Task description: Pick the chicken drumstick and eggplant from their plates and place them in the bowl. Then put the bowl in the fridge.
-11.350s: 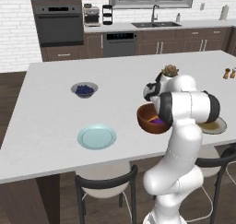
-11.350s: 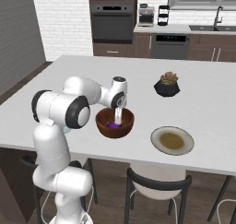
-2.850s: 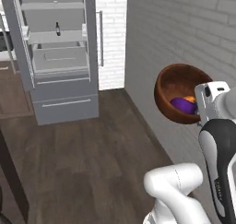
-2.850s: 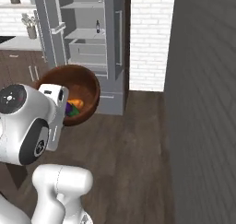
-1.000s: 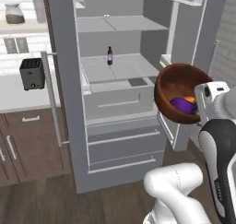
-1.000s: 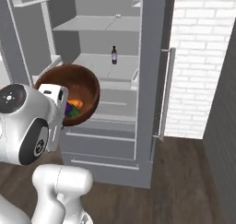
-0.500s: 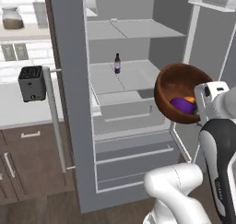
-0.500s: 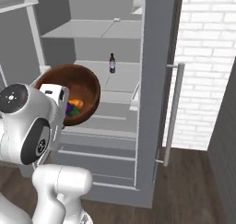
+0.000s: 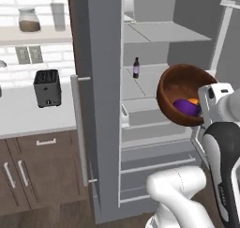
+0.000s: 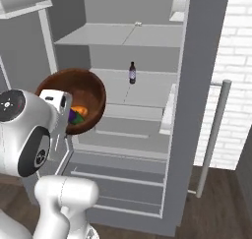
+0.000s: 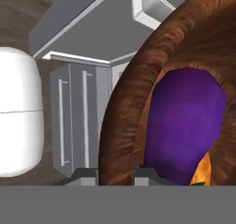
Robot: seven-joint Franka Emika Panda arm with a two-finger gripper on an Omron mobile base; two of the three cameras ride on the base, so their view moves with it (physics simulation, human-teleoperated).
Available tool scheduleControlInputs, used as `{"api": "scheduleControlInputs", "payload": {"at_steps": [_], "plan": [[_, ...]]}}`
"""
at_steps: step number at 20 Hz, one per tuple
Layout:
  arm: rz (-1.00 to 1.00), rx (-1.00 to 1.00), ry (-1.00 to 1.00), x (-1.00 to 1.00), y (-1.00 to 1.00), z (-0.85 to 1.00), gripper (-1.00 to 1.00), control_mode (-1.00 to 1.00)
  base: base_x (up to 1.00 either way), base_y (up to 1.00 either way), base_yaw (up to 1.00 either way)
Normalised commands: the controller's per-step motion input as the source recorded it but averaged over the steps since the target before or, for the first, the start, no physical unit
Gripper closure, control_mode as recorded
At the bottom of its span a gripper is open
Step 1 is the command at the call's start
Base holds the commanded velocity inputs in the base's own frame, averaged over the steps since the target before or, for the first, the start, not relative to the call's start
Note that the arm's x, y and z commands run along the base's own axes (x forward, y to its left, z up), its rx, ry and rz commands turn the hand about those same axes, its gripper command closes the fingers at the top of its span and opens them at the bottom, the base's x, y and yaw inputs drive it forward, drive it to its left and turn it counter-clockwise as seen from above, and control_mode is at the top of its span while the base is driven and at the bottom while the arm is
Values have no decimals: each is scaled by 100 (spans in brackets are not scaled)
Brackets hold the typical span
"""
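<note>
The reddish-brown wooden bowl (image 9: 183, 95) is held tipped on its side in front of the open fridge (image 9: 154, 105), at the height of the middle shelf. The gripper (image 11: 115, 172) is closed tightly on the bowl's rim, one dark finger tip (image 11: 85, 173) outside the wall and the other inside.

From the hand view the grain of the wood is seen close up, and the glossy purple eggplant (image 11: 184, 126) is seen lying against the inner wall, with an orange-brown edge of the chicken drumstick (image 11: 202, 170) just below it. In the left base view the eggplant is seen as a smooth purple oblong in the bowl; in the right base view the golden drumstick is shown beside it.

A small dark bottle (image 9: 136, 68) is seen upright on a pale flat shelf behind the bowl. A black toaster (image 9: 47, 87) on a pale counter (image 9: 28, 114) left of the fridge is shown from the left; a long bar door handle (image 10: 211, 137) and white brick wall (image 10: 231, 61) from the right.
</note>
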Motion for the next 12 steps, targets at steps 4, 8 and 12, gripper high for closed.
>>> {"api": "scheduleControlInputs", "payload": {"at_steps": [4, 8, 12], "plan": [[0, 0, 0, 0, 0, 0, 100, 100, 25, -10, 14], [0, 0, 0, 0, 0, 0, 100, 100, 29, -7, 13], [0, 0, 0, 0, 0, 0, 100, 100, 42, -1, 10]]}}
